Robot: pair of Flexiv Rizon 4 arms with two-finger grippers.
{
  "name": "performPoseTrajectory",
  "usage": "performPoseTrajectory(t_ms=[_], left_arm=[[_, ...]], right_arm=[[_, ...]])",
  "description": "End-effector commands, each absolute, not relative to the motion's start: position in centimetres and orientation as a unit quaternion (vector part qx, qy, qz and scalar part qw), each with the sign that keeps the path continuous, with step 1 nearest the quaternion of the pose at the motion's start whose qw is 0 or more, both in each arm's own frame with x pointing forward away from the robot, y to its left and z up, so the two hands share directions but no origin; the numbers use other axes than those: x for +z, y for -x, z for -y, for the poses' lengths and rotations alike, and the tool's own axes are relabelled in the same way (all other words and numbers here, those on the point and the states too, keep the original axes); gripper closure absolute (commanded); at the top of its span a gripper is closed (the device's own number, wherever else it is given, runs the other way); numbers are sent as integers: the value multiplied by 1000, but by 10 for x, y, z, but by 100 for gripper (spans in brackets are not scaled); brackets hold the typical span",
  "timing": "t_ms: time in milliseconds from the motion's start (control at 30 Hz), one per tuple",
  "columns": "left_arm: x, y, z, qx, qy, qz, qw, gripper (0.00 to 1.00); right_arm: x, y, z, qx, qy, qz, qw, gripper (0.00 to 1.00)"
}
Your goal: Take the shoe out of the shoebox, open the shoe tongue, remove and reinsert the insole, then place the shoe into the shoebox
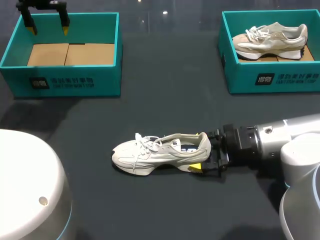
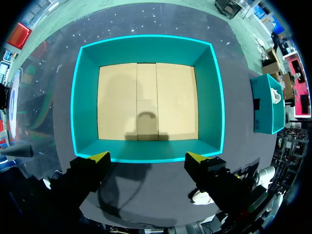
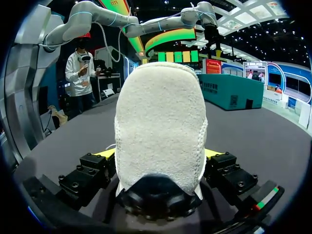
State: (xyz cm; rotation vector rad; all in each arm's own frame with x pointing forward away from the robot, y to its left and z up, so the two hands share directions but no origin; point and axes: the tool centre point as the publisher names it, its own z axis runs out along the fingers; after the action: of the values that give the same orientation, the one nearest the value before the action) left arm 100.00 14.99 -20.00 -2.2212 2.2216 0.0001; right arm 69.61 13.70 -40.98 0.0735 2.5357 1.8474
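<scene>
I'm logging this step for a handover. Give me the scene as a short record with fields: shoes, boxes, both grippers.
loose sneaker: on the table, outside both boxes, toe toward my left
right gripper: shut on the loose sneaker's heel
left gripper: open, above the left shoebox
left shoebox: teal, empty, cardboard floor showing
right shoebox: teal, holds a second sneaker

A cream-white shoe (image 1: 155,152) is standing out against the dark grey table (image 1: 165,85), while the teal shoebox (image 1: 75,75) is showing a tan cardboard floor.
</scene>
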Motion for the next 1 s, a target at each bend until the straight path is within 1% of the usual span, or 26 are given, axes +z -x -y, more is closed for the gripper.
performPoseTrajectory(t_ms=[33, 67, 100, 167, 233, 267, 300, 333, 967, 1000], left_arm=[[-200, -1000, -150, 0, 707, -707, 0, 0], [-200, -1000, -150, 0, 707, -707, 0, 0], [-200, -1000, -150, 0, 707, -707, 0, 0], [-200, -1000, -150, 0, 707, -707, 0, 0], [-200, -1000, -150, 0, 707, -707, 0, 0], [-200, -1000, -150, 0, 707, -707, 0, 0], [-200, -1000, -150, 0, 707, -707, 0, 0], [-200, -1000, -150, 0, 707, -707, 0, 0], [-200, -1000, -150, 0, 707, -707, 0, 0], [-199, -995, -143, 2, 707, -708, -2, 0]], right_arm=[[-411, -697, -141, 587, -24, -810, 1, 0], [-412, -697, -142, 587, -25, -809, 1, 5], [-412, -697, -142, 587, -25, -809, 2, 13], [-413, -697, -142, 586, -27, -810, 2, 53], [-413, -698, -142, 585, -28, -810, 2, 62], [-413, -698, -142, 585, -29, -811, 3, 68], [-413, -698, -142, 585, -29, -811, 3, 80], [-413, -698, -142, 585, -30, -811, 3, 100], [-412, -699, -143, 587, -28, -809, -3, 100], [-412, -699, -143, 587, -28, -809, -3, 100]])
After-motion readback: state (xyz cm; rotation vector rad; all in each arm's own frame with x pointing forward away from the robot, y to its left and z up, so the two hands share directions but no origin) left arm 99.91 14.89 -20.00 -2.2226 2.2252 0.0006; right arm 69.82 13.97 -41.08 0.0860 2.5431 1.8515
